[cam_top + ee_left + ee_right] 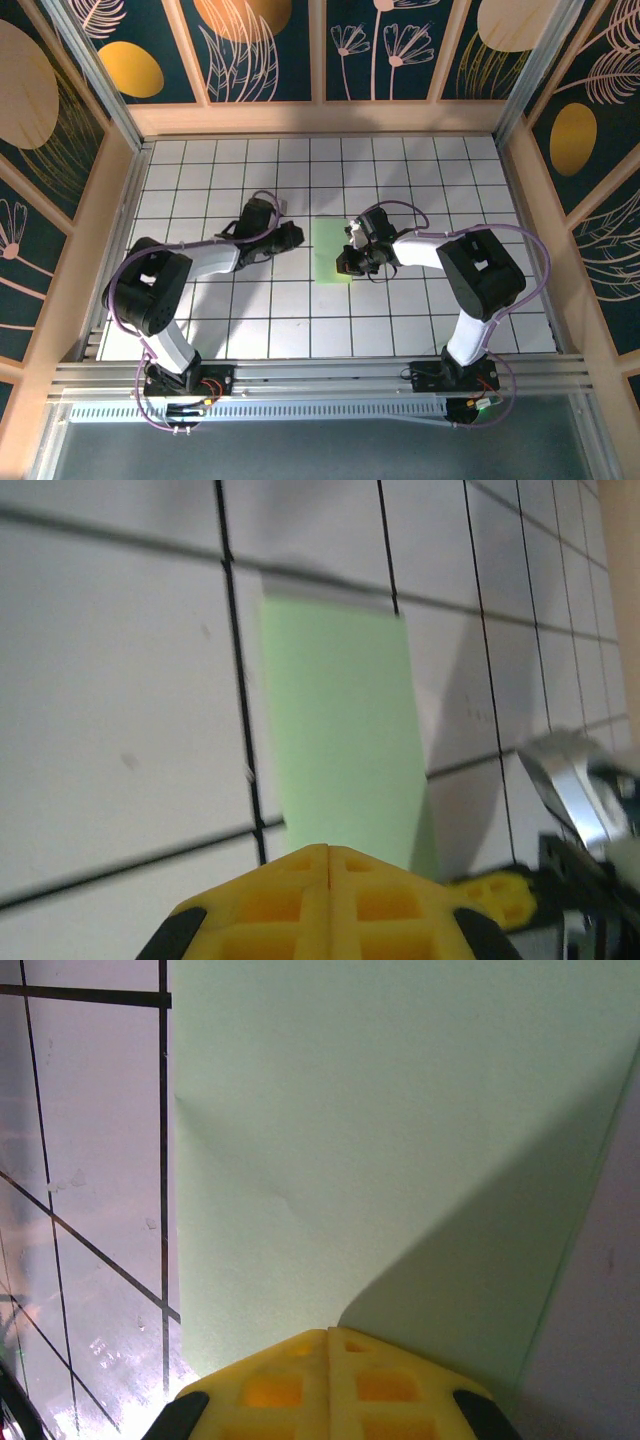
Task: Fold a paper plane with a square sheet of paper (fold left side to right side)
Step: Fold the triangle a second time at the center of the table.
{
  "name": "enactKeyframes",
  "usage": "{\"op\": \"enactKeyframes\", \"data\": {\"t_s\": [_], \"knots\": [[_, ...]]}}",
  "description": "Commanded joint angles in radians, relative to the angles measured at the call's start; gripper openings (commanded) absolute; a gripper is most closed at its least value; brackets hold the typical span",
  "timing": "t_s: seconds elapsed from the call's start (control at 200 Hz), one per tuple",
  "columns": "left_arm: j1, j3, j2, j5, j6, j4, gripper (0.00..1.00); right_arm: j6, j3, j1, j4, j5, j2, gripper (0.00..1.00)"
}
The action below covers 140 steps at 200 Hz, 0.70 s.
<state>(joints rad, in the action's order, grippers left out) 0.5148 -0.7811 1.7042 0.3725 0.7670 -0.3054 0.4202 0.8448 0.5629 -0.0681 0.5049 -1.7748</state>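
Observation:
The square sheet of paper (331, 250) is pale green and lies flat on the white grid table as an upright rectangle about one tile wide and two long, not a paper plane. My left gripper (297, 236) is shut, empty, and sits just off the paper's left edge. In the left wrist view its yellow fingertips (329, 850) meet in front of the paper (340, 730). My right gripper (346, 263) is shut over the paper's lower right part. The right wrist view has its fingertips (328, 1333) closed above the paper (380, 1130), nothing between them, casting a shadow on it.
Wooden walls (320, 118) enclose the grid table (200, 175) on three sides. A metal rail (320, 375) with both arm bases runs along the near edge. A faint diagonal crease (250, 1175) marks the paper. The right gripper's yellow finger (495, 892) is at the lower right in the left wrist view.

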Motion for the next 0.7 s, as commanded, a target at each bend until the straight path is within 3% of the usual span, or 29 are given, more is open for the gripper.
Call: {"op": "enactKeyframes", "data": {"t_s": [0.0, 0.325, 0.696], "knots": [[0.030, 0.012, 0.002, 0.073, 0.081, -0.119, 0.00, -0.007, -0.028, -0.009, -0.103, -0.169, -0.070, 0.00], [0.062, -0.089, 0.148, 0.091, 0.049, -0.083, 0.00, -0.006, -0.023, -0.009, -0.096, -0.160, -0.081, 0.00], [0.064, -0.112, 0.230, 0.017, -0.016, 0.026, 0.00, 0.009, -0.017, -0.010, -0.080, -0.126, -0.063, 0.00]]}}
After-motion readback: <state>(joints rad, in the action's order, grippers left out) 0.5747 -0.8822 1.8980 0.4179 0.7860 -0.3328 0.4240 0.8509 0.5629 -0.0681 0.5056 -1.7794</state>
